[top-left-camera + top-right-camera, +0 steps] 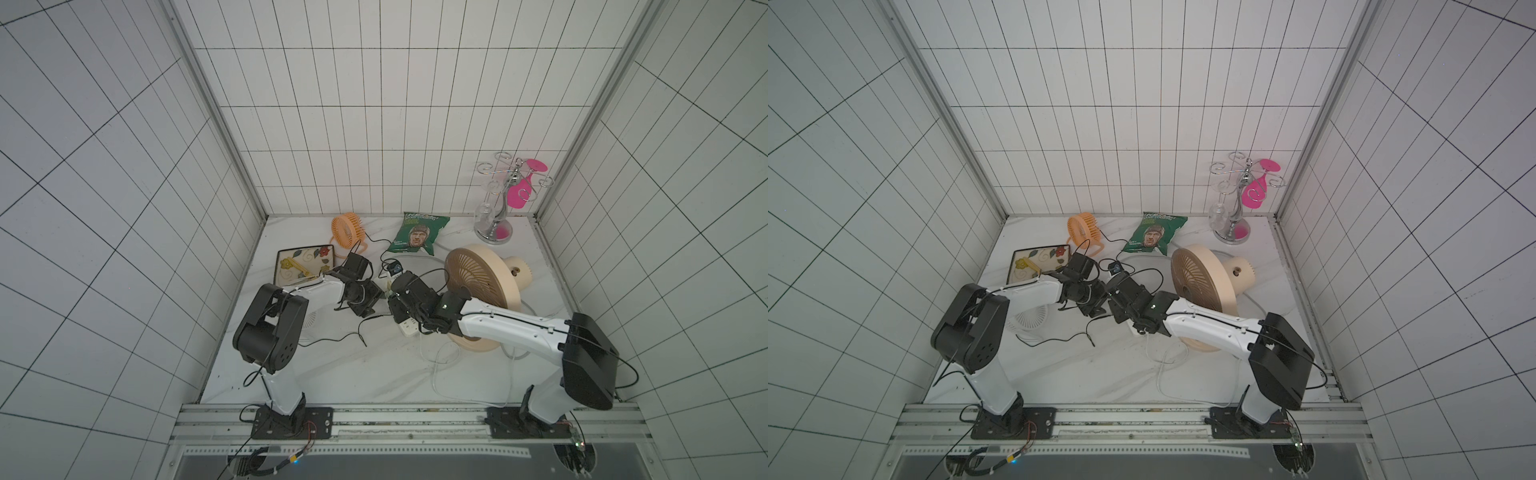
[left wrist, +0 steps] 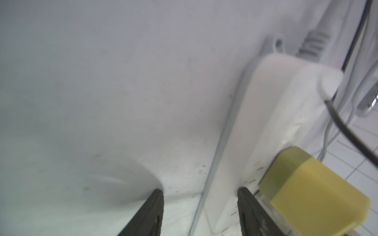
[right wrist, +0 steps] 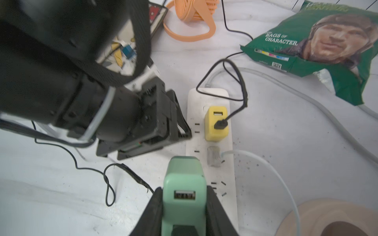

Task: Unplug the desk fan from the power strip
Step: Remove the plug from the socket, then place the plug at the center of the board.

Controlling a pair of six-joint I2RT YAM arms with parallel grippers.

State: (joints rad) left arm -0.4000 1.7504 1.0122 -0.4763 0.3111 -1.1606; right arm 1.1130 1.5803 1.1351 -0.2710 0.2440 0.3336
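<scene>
The power strip [image 3: 197,143] lies flat on the counter [image 1: 332,374] between the two arms, sockets up, so a plug can be drawn straight off it. The right gripper [image 3: 184,190] has its fingers closed on a green adapter [image 3: 184,175] at the end opposite the strip's grey cord. The adapter's USB port is empty, and I cannot tell whether its pins sit in a socket. The left gripper [image 3: 182,130] meets the strip's long edge beside a yellow adapter [image 3: 216,122], fingers parted and clamping nothing, probably there to brace the strip against a pull. A black cable [image 3: 239,81] leaves the yellow adapter, seemingly towards the orange fan [image 3: 194,12]. A clear plug [image 3: 213,156] sits between the two adapters.
</scene>
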